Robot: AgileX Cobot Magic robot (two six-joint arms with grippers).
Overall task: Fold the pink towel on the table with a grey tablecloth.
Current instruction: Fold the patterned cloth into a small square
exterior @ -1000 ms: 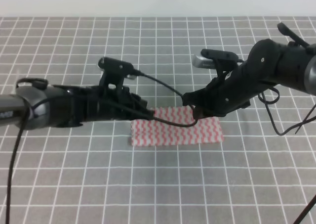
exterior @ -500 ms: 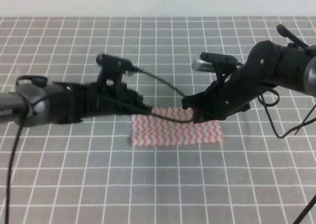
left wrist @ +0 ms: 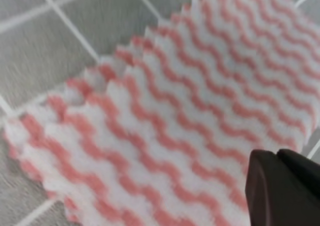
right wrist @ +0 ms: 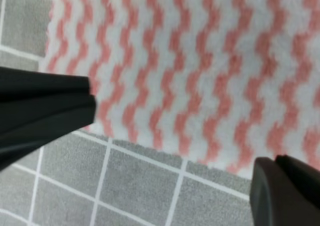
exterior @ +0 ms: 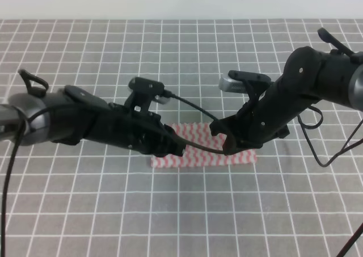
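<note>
Pink-and-white zigzag stripes mark the pink towel [exterior: 198,152], which lies flat near the middle of the table with a grey tablecloth [exterior: 181,211], the cloth ruled in a white square grid. From the exterior high view both black arms lean low over the towel: the left gripper [exterior: 174,148] sits over the towel's left end, and the right gripper [exterior: 226,145] over its right part, the two close together with a strip of striped cloth showing between and in front of them. A black cable [exterior: 193,104] arcs from the left arm's wrist camera across the towel toward the right gripper. In the left wrist view the towel [left wrist: 175,116] fills the frame, its pinked edge showing doubled layers at the corner, and only one dark fingertip [left wrist: 285,186] shows at the lower right, so whether that gripper is open or closed cannot be told. In the right wrist view two dark fingers [right wrist: 45,106] stand wide apart, one at the left over the towel's [right wrist: 200,61] edge and one at the lower right over grey cloth, nothing between them. No writing or brand can be read anywhere.
</note>
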